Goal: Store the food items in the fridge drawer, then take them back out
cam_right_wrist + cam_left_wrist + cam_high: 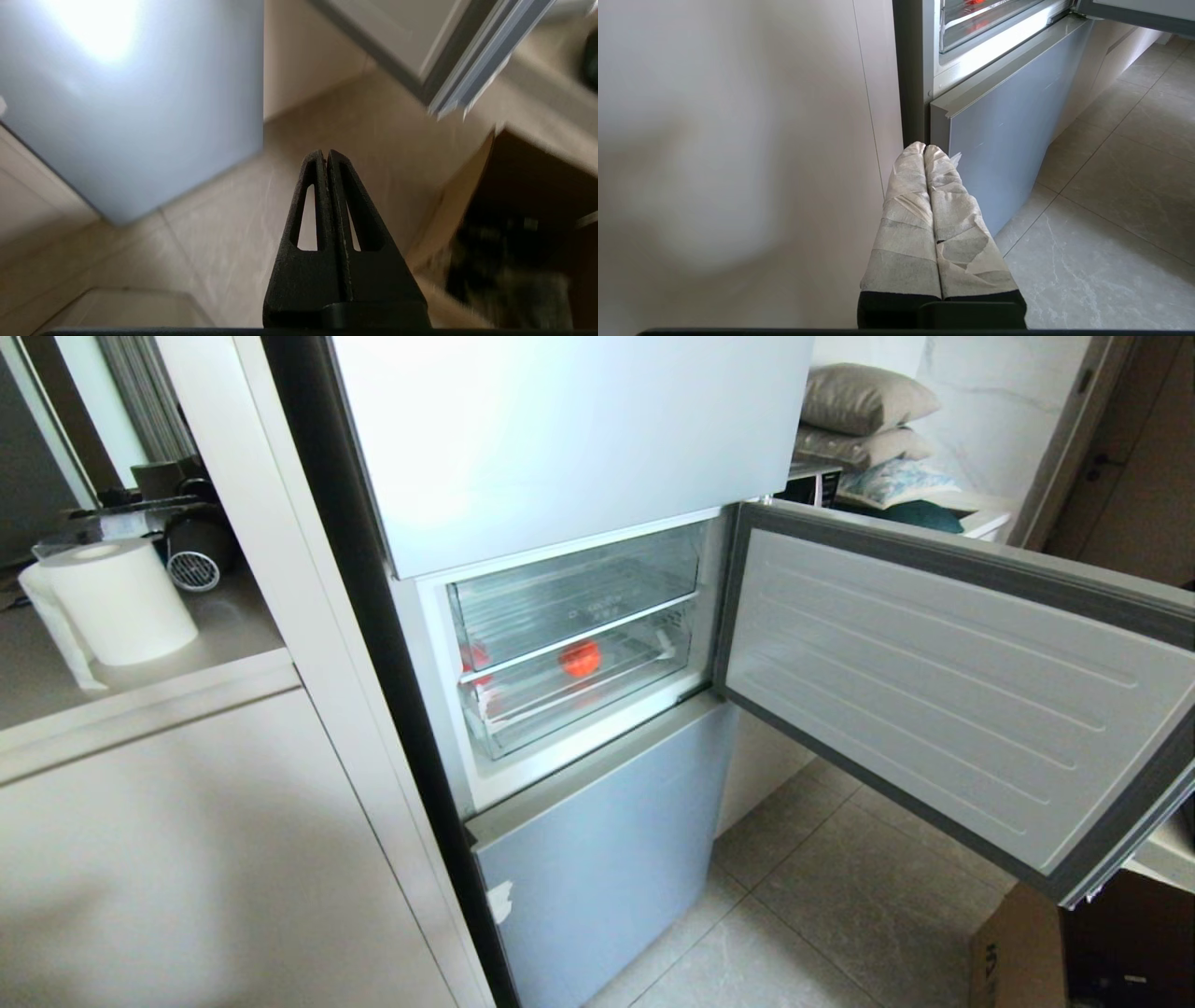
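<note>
One red tomato (581, 659) sits in the clear fridge drawer (569, 695), at nine o'clock from the open door (943, 681). Left gripper (924, 148) and right gripper (325, 154) both pinched closed, empty.

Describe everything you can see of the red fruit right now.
The red fruit is small, round and glossy orange-red, seen blurred through clear plastic. It sits inside the lower fridge drawer, near the middle, in the open fridge compartment. No gripper is near it. More red shows at the drawer's left end; what it is cannot be told.

Head camera looks down into the open fridge (560, 644); both low wrist cameras share its lower door (1004, 154).
</note>
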